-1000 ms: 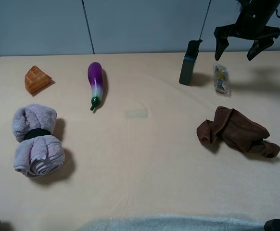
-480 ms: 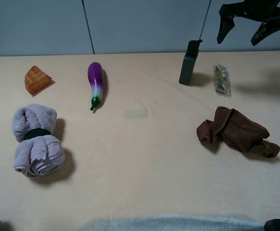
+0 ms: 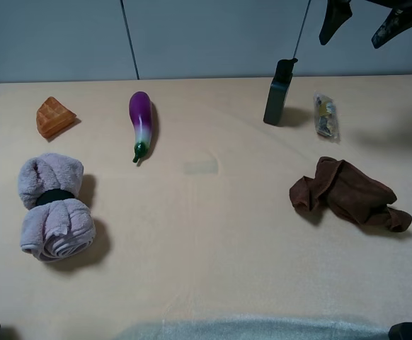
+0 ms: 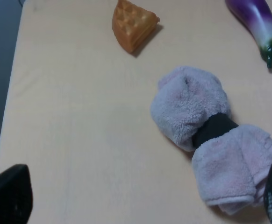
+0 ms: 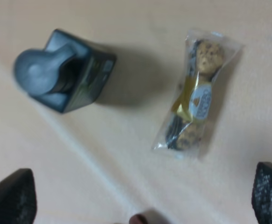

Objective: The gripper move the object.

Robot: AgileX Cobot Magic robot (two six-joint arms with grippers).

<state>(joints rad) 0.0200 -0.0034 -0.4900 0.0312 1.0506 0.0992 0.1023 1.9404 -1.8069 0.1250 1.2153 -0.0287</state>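
Note:
The object (image 3: 325, 115), a small clear packet of brown and yellow snack pieces with a gold label, lies flat on the table at the back right. The right wrist view shows the same packet (image 5: 193, 100). My right gripper (image 3: 365, 21) hangs high above and slightly behind it, at the top edge of the exterior view. Its dark fingers are spread wide with nothing between them, and in the right wrist view its fingertips (image 5: 12, 198) sit at the lower corners. My left gripper (image 4: 143, 196) is open over the table's left side, near a rolled towel.
An upright black box (image 3: 279, 92) stands just left of the packet. A crumpled brown cloth (image 3: 347, 193) lies in front of it. On the left are a purple eggplant (image 3: 141, 122), an orange waffle wedge (image 3: 54, 117) and a rolled lilac towel (image 3: 54, 205).
My right gripper has risen from just above the packet toward the top of the exterior view, staying open. The packet and everything else have not moved.

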